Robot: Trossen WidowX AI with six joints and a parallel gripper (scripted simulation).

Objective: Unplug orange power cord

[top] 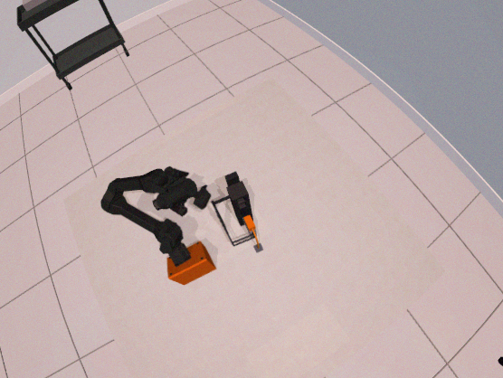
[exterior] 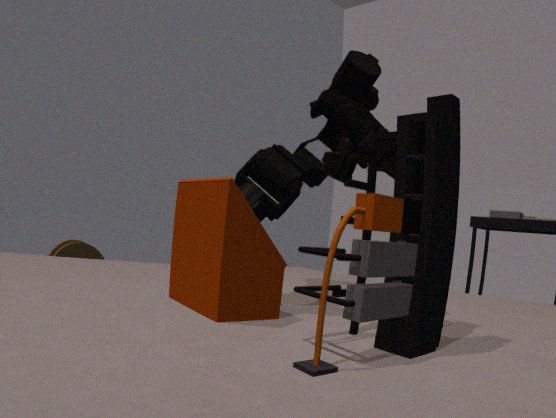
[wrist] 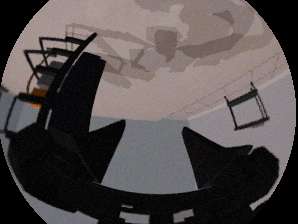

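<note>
The orange plug (top: 249, 222) (exterior: 378, 213) (wrist: 39, 94) sits against the upright black power strip (top: 238, 192) (exterior: 442, 225), above two grey plugs. I cannot tell if its prongs are inside. Its orange cord (top: 256, 240) (exterior: 324, 295) curves down to a small grey plate (top: 258, 248) (exterior: 315, 368) on the floor. My gripper (top: 197, 180) (wrist: 154, 126) is open, with nothing between its fingertips. It stands to the left of the strip, apart from the plug and the cord. Its fingers are mostly hidden in the exterior view.
A thin black wire frame (top: 223, 222) (exterior: 327, 251) stands between the arm and the strip. The grey plugs (exterior: 385, 258) are below the orange one. The arm's orange base block (top: 192, 267) (exterior: 200, 250) is at the left. A black cart (top: 90, 51) (wrist: 248, 109) stands far off.
</note>
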